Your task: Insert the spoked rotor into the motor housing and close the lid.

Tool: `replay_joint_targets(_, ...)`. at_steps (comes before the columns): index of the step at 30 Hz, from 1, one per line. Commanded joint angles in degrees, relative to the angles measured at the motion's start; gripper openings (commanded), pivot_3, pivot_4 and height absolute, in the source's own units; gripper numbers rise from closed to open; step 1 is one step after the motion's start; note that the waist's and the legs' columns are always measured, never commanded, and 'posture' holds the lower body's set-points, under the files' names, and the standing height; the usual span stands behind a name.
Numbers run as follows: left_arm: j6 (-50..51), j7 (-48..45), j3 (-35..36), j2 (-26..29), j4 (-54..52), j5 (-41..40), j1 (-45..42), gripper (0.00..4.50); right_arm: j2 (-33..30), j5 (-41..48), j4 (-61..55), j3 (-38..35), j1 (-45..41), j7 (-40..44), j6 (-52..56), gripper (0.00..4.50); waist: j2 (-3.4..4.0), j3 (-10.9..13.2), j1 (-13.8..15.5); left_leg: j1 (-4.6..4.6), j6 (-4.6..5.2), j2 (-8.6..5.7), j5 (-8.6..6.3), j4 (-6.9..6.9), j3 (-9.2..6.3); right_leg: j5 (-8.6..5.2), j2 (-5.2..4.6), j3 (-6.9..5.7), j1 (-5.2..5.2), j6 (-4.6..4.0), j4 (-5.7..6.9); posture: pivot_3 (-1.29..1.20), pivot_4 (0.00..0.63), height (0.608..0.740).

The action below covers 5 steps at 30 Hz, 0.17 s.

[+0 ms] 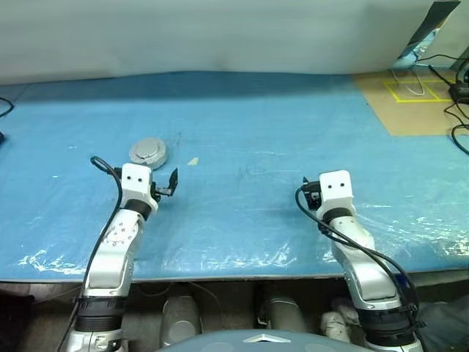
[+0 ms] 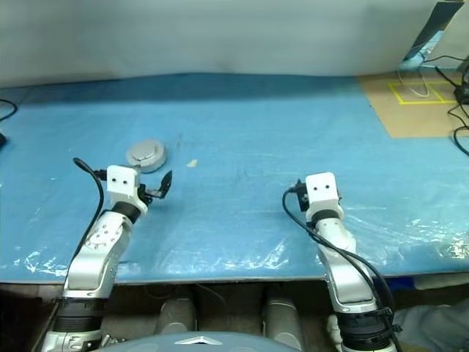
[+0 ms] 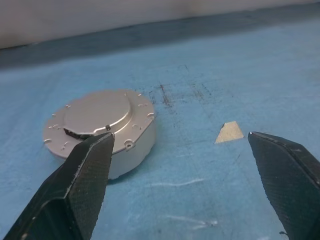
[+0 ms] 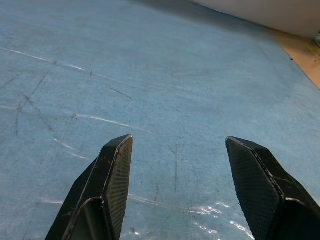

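The long bench covered in a blue plastic sheet point(image 1: 242, 147) runs across the whole scene, its near edge just ahead of the robot and its far edge against a pale wall. At the far right corner the sheet stops and a brown board with yellow tape lines point(image 1: 410, 103) shows, with black cables point(image 1: 458, 110) trailing along that right edge. Most of the sheet lies bare, so there is wide open room through the middle and toward the far edge. The closed motor housing, a round grey metal case with its smooth domed lid point(image 3: 95, 112) on top, sits flat on the left half of the bench point(image 1: 149, 152), well in from every edge. A small tan triangular scrap point(image 3: 229, 132) lies on the sheet just to its right. The left gripper point(image 3: 180, 160) hovers near the bench's near edge, just short of the housing, its two black fingers point(image 3: 90, 175) spread wide, holding and touching nothing. The right gripper point(image 4: 177, 170) hangs over bare sheet on the right half, near the near edge and well apart from the housing, its fingers point(image 4: 117, 170) parted and empty.
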Motion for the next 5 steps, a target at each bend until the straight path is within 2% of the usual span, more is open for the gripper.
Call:
replay_joint_targets(1, -1.8, -0.2, 0.7, 0.2, 0.4, 0.6, -0.5, 4.47, 0.2, -1.3, -2.5, -0.9, -0.4, 0.6, -0.5, 3.10, 0.00, 0.0, -0.2, -0.01, 0.00, 0.00, 0.00, -0.04, 0.00, 0.15, 0.03, 0.03, -0.01, -0.23, -0.05, 0.00, 0.150, 0.740)
replay_joint_targets(5, -2.9, -1.1, 0.3, 0.3, 1.5, 0.6, -0.5, 4.47, 0.1, -1.9, -1.8, -1.2, -0.9, 1.4, -0.7, 3.10, 0.00, 0.0, -0.5, 0.00, -0.01, 0.00, 0.00, -0.18, 0.00, 0.18, 0.08, 0.04, -0.01, -0.24, -0.14, 0.00, 0.150, 0.740)
